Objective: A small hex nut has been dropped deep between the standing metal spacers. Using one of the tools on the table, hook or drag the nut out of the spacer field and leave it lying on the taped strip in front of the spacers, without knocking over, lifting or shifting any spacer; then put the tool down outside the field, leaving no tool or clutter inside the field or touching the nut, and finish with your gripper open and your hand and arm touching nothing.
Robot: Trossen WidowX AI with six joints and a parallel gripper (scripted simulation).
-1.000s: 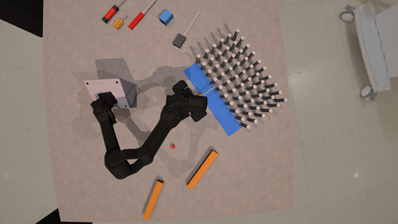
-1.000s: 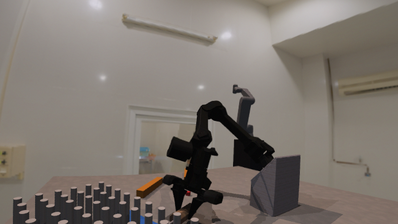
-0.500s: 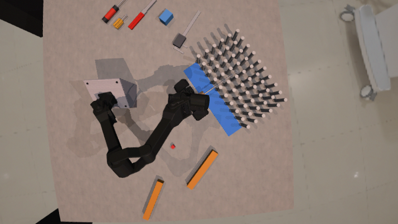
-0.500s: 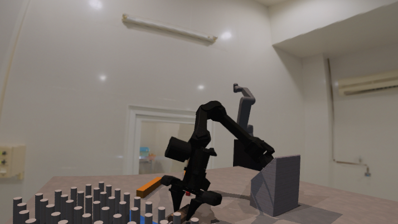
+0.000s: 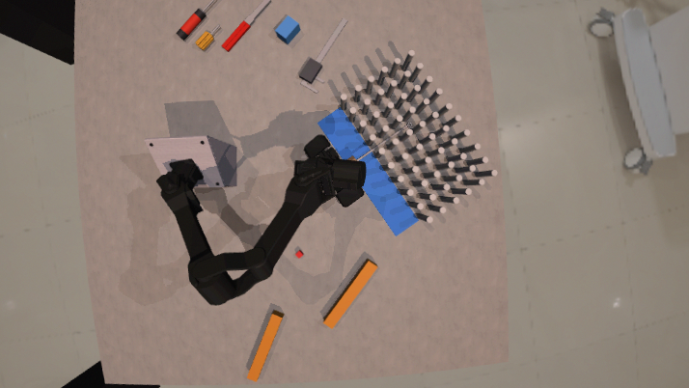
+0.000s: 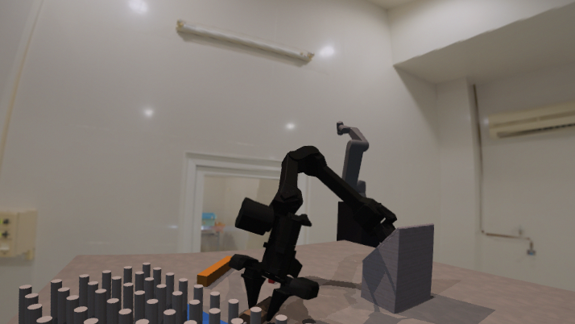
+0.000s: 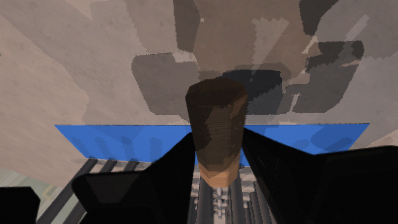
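Observation:
My gripper (image 5: 344, 161) (image 6: 262, 308) (image 7: 216, 134) is shut on the brown wooden handle (image 7: 216, 115) (image 6: 258, 309) of a hook tool. It stands low over the near edge of the blue taped strip (image 5: 388, 195) (image 7: 110, 140). The tool's thin grey rod (image 5: 386, 140) crosses the strip and reaches between the standing spacers (image 5: 425, 145) (image 6: 121, 294), deep into the field. A small grey speck at the rod's far end (image 5: 409, 124) may be the nut; I cannot tell for sure. All spacers in view stand upright. In the wrist view the handle hides the rod.
At the table's back lie a red-and-black screwdriver (image 5: 191, 23), a small yellow one (image 5: 207, 39), a red-handled tool (image 5: 238, 34), a blue cube (image 5: 288, 29) and a grey scraper (image 5: 314, 68). Also a small red cube (image 5: 299, 253), two orange bars (image 5: 349, 294) (image 5: 265, 345) and a grey wedge block (image 6: 399, 270).

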